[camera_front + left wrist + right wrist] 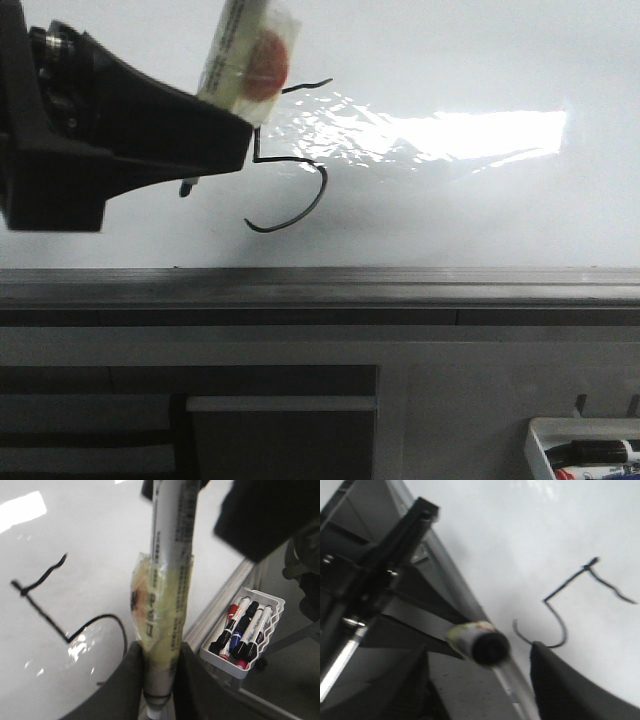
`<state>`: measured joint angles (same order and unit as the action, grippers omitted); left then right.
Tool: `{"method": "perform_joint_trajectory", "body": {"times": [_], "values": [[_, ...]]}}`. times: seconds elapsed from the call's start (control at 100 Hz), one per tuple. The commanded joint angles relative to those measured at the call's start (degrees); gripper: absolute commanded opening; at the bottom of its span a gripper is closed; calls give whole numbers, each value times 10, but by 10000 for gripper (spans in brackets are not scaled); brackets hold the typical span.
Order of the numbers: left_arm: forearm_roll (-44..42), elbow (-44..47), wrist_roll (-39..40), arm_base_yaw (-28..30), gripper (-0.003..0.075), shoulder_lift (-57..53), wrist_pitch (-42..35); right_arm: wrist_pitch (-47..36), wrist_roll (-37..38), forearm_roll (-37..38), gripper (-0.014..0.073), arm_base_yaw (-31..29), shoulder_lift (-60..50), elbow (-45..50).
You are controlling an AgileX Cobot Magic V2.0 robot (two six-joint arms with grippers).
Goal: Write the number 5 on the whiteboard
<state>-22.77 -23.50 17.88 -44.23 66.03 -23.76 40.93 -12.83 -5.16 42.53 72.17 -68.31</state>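
Observation:
The whiteboard [450, 60] is glossy white with a bright glare patch. The number 5 [322, 192] is drawn on it in thin black line, with a top stroke, an angular corner and a curved tail. It also shows in the left wrist view [42, 614] and the right wrist view [564, 587]. My left gripper [225, 140] is shut on a tape-wrapped white marker [167, 580]. The marker's tip [185, 188] is just left of the digit's tail, and I cannot tell whether it touches the board. My right gripper [480, 695] is open, with a blurred dark-ended cylinder [487, 647] showing between its wide fingers.
A grey metal rail [400, 285] runs along the board's near edge. A small white tray [590, 450] of several markers hangs below it at the right, also seen in the left wrist view [222, 664]. Dark frame bars [380, 570] lie beside the board.

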Motion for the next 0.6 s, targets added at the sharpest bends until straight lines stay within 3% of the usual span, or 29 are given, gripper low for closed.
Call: {"method": "perform_joint_trajectory", "body": {"times": [0.0, 0.18, 0.38, 0.59], "values": [[93, -17, 31, -2, -20, -19, 14, -40, 23, 62, 507, -25, -37, -23], [273, -46, 31, 23, -20, -31, 136, -43, 27, 68, 407, -61, -97, -23], [305, -65, 31, 56, -20, -23, 171, -40, 27, 68, 311, -63, -133, -22], [319, -66, 31, 79, -20, 21, 163, -31, 27, 67, 302, -63, -133, -22]]}}
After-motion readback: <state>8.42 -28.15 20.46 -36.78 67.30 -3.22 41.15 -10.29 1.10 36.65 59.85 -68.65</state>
